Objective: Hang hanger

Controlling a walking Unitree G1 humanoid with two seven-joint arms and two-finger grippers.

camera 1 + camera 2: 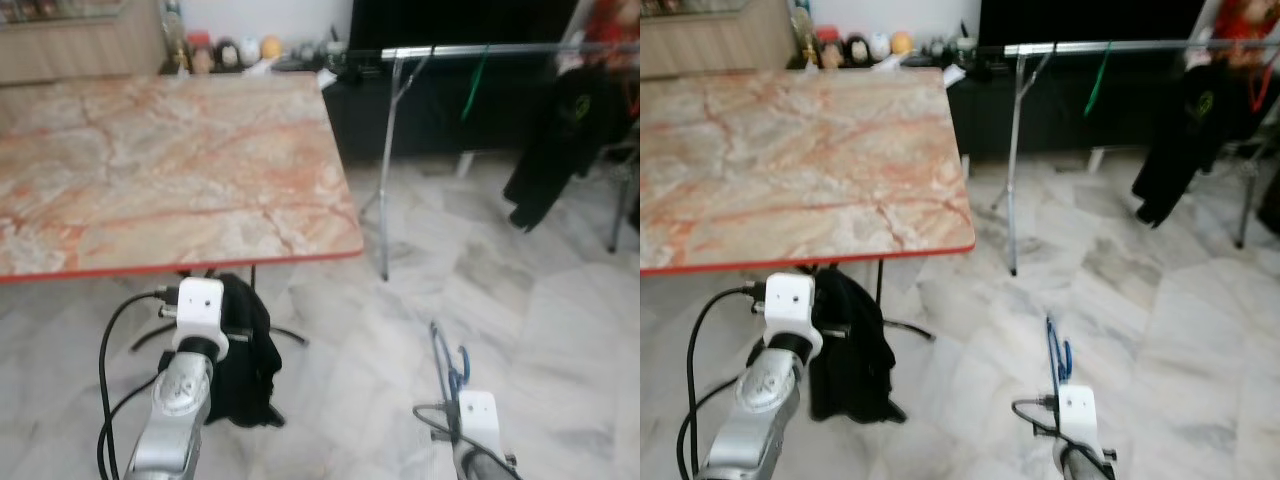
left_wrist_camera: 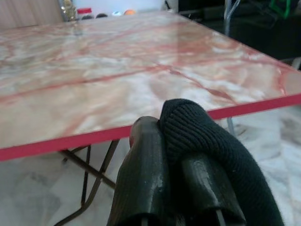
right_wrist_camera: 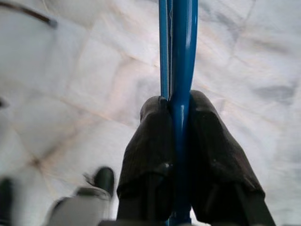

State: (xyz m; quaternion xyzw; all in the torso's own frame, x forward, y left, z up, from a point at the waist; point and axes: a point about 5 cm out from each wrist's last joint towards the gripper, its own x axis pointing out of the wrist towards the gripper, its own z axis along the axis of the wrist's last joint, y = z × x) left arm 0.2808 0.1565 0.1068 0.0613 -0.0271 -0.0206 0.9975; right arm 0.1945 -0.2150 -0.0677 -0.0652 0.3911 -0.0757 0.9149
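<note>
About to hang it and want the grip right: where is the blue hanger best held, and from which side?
Keep the hold the right hand already has: on the straight bar of the blue hanger, fingers pinching it from either side, coming from below. That leaves the hook free on top to go over the rail. The left hand holds a black garment.

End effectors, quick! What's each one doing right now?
Left end effector: shut on a black garment.
Right end effector: shut on a blue hanger.
</note>
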